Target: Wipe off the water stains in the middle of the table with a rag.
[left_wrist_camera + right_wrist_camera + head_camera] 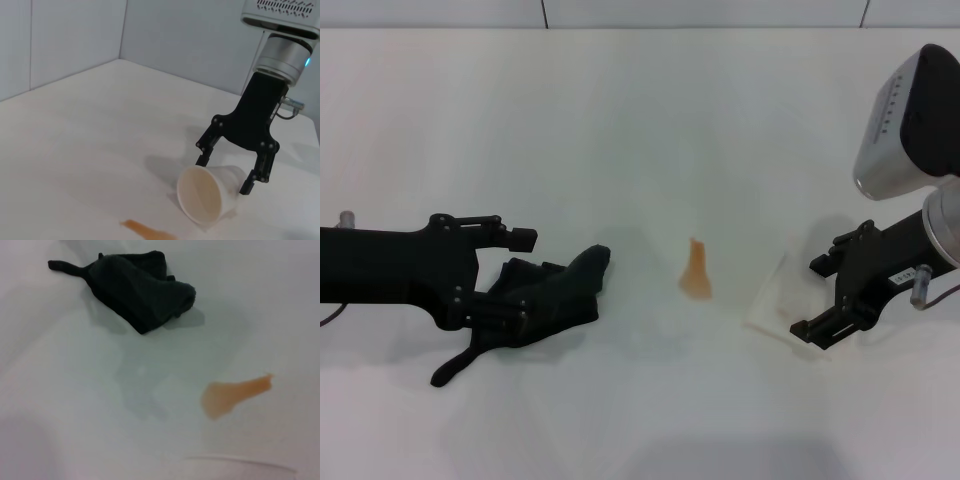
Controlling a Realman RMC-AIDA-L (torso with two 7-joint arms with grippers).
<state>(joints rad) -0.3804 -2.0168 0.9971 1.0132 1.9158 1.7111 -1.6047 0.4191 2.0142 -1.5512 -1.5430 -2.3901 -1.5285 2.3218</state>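
Observation:
The rag [555, 300], a dark crumpled cloth with a thin tail, lies left of centre on the white table [620, 130]; the right wrist view shows the rag [137, 290] too. My left gripper [525, 278] is open, held in the air above the rag's left part; it does not touch the cloth. The water stains [695, 272] are a small orange patch at the table's middle, also seen as a patch [147, 230] in the left wrist view and a patch [232, 395] in the right wrist view. My right gripper [808, 297] stands open at the right.
A white paper cup [207, 192] lies on its side just right of the stain, mouth toward the stain. The right gripper [224, 175] has one finger on each side of the cup's base end. The cup's rim [240, 462] shows in the right wrist view.

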